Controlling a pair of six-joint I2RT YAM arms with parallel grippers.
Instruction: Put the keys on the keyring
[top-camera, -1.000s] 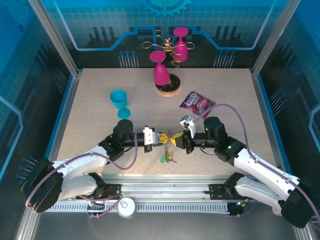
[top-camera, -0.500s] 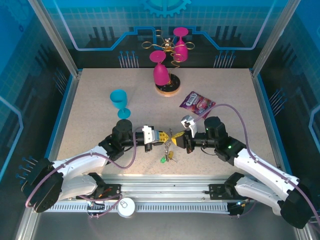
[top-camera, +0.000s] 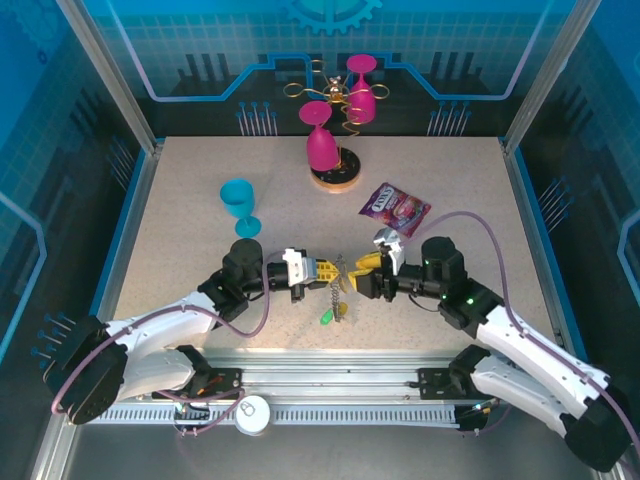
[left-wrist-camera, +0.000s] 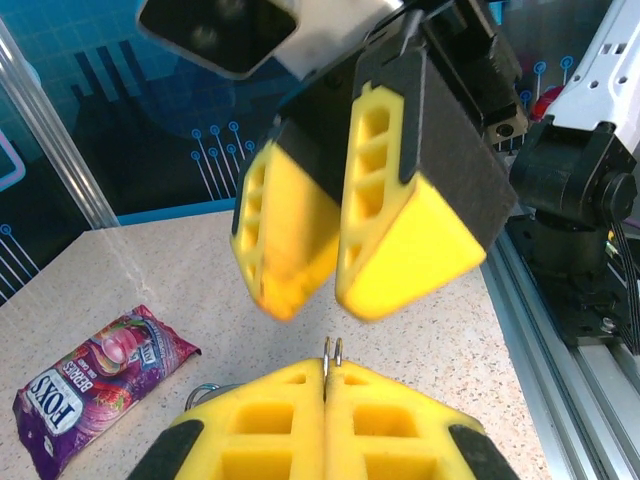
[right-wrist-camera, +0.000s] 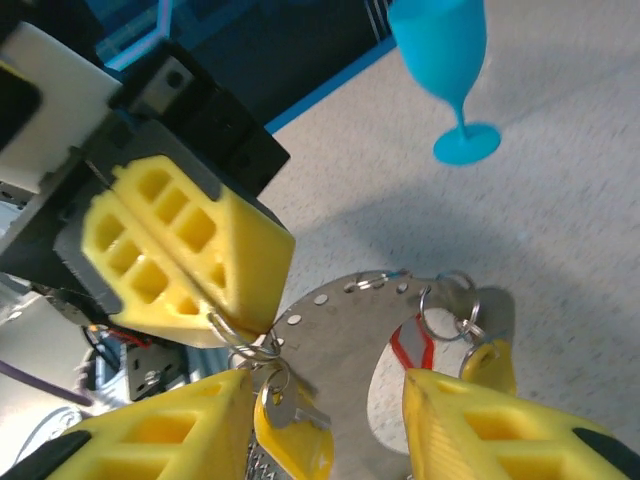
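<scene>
Keyring (left-wrist-camera: 332, 352), likely light, limp, slippery, clamped in closed left gripper (top-camera: 331, 272), keys (top-camera: 333, 314) dangling at 6 o'clock; right gripper (top-camera: 357, 274) part open, best pinching beside that clamp.

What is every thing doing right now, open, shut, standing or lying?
left gripper: jaws shut on the keyring.
right gripper: jaws open.
keys: hanging below the keyring.
teal cup: standing upright.
snack packet: lying flat.
pink glasses: upside down on the stand.

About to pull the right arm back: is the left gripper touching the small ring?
Touching. The left wrist view shows the left gripper shut, pinching the small ring.
</scene>
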